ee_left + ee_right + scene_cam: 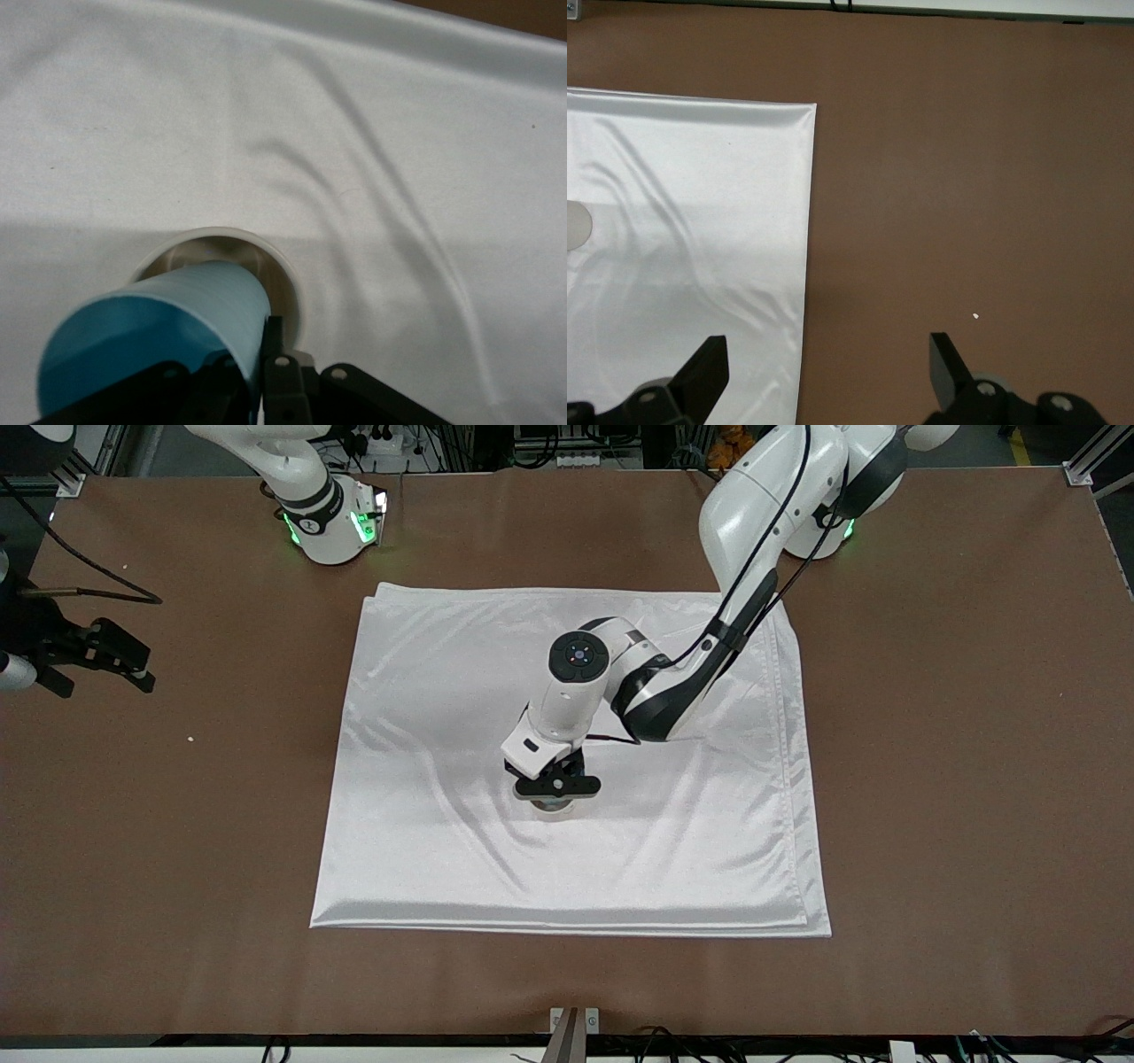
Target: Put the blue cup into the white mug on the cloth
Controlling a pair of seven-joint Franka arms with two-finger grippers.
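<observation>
The cloth [443, 717] lies spread on the brown table. The white mug [551, 807] stands near its middle, mostly hidden under my left gripper [554, 786]; its handle is hidden. In the left wrist view my left gripper [261, 359] is shut on the wall of the blue cup [168, 314]. The cup is tilted, with its base at the open mouth of the white mug [282, 266]. The blue cup is hidden in the front view. My right gripper [102, 682] waits open and empty over the bare table at the right arm's end, its fingers wide apart in the right wrist view [828, 359].
The cloth [399, 133] has soft wrinkles around the mug. Its edge [806, 221] shows in the right wrist view next to the brown table [966, 177]. A small white crumb [190, 739] lies on the table near the right gripper.
</observation>
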